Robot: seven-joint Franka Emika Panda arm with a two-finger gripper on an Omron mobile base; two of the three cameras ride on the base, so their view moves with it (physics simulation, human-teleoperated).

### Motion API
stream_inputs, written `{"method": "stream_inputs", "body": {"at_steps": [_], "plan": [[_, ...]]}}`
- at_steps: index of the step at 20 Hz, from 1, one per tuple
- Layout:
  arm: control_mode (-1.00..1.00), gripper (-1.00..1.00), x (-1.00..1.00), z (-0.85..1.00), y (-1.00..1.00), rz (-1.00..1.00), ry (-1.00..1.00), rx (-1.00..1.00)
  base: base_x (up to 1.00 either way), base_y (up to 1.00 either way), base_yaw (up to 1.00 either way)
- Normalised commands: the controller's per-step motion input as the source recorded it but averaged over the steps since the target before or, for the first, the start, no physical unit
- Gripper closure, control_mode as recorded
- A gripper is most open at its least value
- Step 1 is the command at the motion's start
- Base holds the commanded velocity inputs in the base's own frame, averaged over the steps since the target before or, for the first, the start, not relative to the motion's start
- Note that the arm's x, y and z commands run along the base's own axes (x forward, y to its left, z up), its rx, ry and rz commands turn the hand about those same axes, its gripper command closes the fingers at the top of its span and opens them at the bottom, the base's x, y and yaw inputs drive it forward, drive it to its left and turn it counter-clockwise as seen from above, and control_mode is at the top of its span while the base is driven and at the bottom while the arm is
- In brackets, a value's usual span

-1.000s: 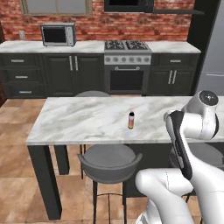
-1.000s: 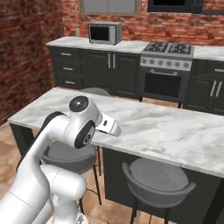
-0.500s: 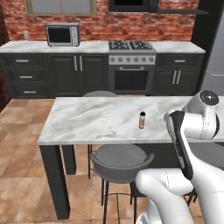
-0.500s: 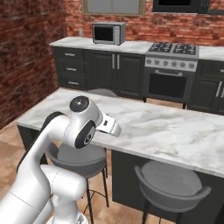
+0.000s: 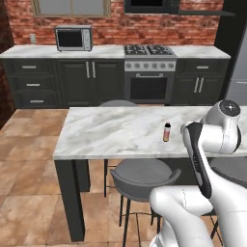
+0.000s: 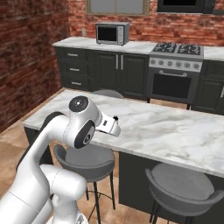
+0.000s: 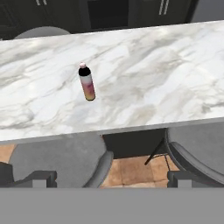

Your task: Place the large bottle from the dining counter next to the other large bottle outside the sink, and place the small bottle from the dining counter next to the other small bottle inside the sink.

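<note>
Left base view first: dining counter (image 5: 111,132) sits further right in the picture than a second ago, so the base has driven, not the furniture. Small bottle (image 5: 167,131) stands upright on the marble, just beside the arm. Right base view also shows the whole scene shifted. Hand view puts the gripper (image 7: 111,178), jaws wide apart and empty, well short of the bottle; approach remains.
</note>
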Motion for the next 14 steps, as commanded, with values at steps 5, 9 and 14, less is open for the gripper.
{"method": "stream_inputs", "body": {"at_steps": [5, 9, 14], "plan": [[1.00, -1.00, 0.00, 0.00, 0.00, 0.00, 0.00, 0.00, 0.15, 0.00, 0.00], [1.00, -1.00, 0.00, 0.00, 0.00, 0.00, 0.00, 0.00, 0.26, 0.00, 0.00], [1.00, -1.00, 0.00, 0.00, 0.00, 0.00, 0.00, 0.00, 0.27, 0.00, 0.00]]}}
